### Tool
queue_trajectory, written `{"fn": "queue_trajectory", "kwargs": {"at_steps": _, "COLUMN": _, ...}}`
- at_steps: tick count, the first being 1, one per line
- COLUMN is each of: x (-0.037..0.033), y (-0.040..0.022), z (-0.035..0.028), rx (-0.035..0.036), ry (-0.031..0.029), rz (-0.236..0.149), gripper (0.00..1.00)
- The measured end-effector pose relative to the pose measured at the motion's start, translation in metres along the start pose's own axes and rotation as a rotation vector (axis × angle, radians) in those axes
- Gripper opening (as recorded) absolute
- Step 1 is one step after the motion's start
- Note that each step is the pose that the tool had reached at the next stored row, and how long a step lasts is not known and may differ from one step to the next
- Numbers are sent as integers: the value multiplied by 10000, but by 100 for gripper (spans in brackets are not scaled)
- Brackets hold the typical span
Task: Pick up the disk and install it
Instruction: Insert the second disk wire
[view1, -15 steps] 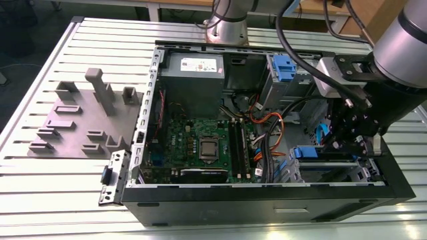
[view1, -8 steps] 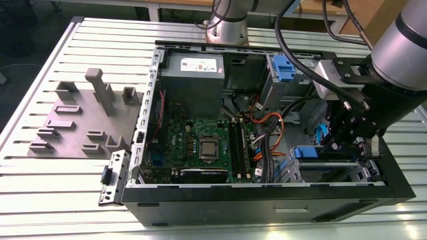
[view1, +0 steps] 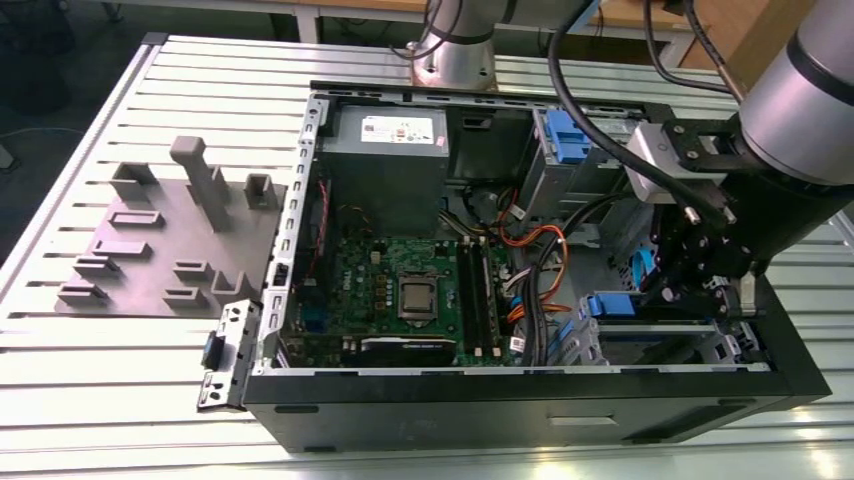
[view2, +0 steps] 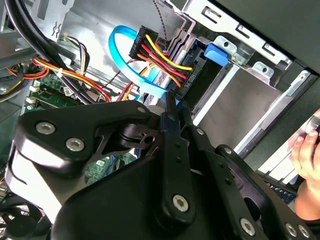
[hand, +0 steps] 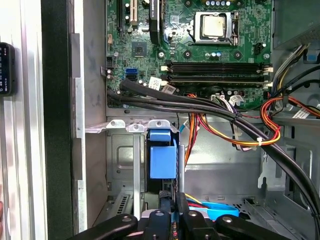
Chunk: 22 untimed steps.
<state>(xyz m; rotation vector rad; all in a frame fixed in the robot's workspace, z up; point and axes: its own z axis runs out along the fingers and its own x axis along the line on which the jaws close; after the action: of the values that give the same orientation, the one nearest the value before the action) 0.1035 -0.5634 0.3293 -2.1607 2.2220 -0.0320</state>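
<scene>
My gripper (view1: 663, 288) reaches down into the open computer case (view1: 534, 385), at the drive cage (view1: 654, 335) on the exterior view's right. Its dark fingers are almost shut in both wrist views (view2: 170, 102) (hand: 173, 197). They end beside a light blue flat cable (view2: 120, 50) and a black plug with red and yellow wires (view2: 150, 47). Just past the fingertips a blue plastic handle (hand: 162, 157) (view2: 220, 50) sits on the grey cage (hand: 120, 150). The dark slot under it holds a plug. The disk is hidden from me; I cannot tell whether it is in that slot.
Thick black cables (hand: 200, 107) and orange-red wire bundles (hand: 240, 135) cross between the motherboard (view1: 400, 290) and the cage. A person's hand (view2: 305, 155) rests outside the case wall. A grey fixture plate (view1: 160, 240) lies on the slatted table (view1: 80, 380) at the exterior view's left.
</scene>
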Motion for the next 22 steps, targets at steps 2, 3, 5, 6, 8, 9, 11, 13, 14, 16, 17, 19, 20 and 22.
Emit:
{"fn": "queue_trajectory", "kwargs": {"at_steps": 2, "x": 0, "y": 0, "z": 1, "rx": 0, "ry": -5, "rz": 0, "gripper": 17}}
{"fn": "queue_trajectory", "kwargs": {"at_steps": 3, "x": 0, "y": 0, "z": -2, "rx": 1, "ry": -8, "rz": 1, "gripper": 17}}
{"fn": "queue_trajectory", "kwargs": {"at_steps": 5, "x": -1, "y": -2, "z": -38, "rx": 1, "ry": -10, "rz": 1, "gripper": 24}}
{"fn": "queue_trajectory", "kwargs": {"at_steps": 6, "x": -1, "y": -3, "z": -71, "rx": 0, "ry": -6, "rz": 1, "gripper": 24}}
{"fn": "queue_trajectory", "kwargs": {"at_steps": 8, "x": -2, "y": -6, "z": -136, "rx": 0, "ry": -7, "rz": 1, "gripper": 24}}
{"fn": "queue_trajectory", "kwargs": {"at_steps": 9, "x": -3, "y": -7, "z": -164, "rx": -1, "ry": -6, "rz": 0, "gripper": 24}}
{"fn": "queue_trajectory", "kwargs": {"at_steps": 11, "x": -4, "y": -8, "z": -188, "rx": -3, "ry": -7, "rz": 0, "gripper": 24}}
{"fn": "queue_trajectory", "kwargs": {"at_steps": 13, "x": -4, "y": -8, "z": -188, "rx": -4, "ry": -8, "rz": 0, "gripper": 22}}
{"fn": "queue_trajectory", "kwargs": {"at_steps": 14, "x": -4, "y": -8, "z": -188, "rx": -3, "ry": -8, "rz": 0, "gripper": 22}}
{"fn": "queue_trajectory", "kwargs": {"at_steps": 16, "x": -4, "y": -8, "z": -189, "rx": -4, "ry": -7, "rz": 1, "gripper": 11}}
{"fn": "queue_trajectory", "kwargs": {"at_steps": 17, "x": -4, "y": -8, "z": -189, "rx": -4, "ry": -6, "rz": 0, "gripper": 11}}
{"fn": "queue_trajectory", "kwargs": {"at_steps": 19, "x": -4, "y": -8, "z": -189, "rx": -4, "ry": -6, "rz": 1, "gripper": 11}}
{"fn": "queue_trajectory", "kwargs": {"at_steps": 20, "x": -4, "y": -8, "z": -189, "rx": -4, "ry": -7, "rz": 0, "gripper": 11}}
{"fn": "queue_trajectory", "kwargs": {"at_steps": 22, "x": -4, "y": -8, "z": -189, "rx": -6, "ry": -6, "rz": 1, "gripper": 11}}
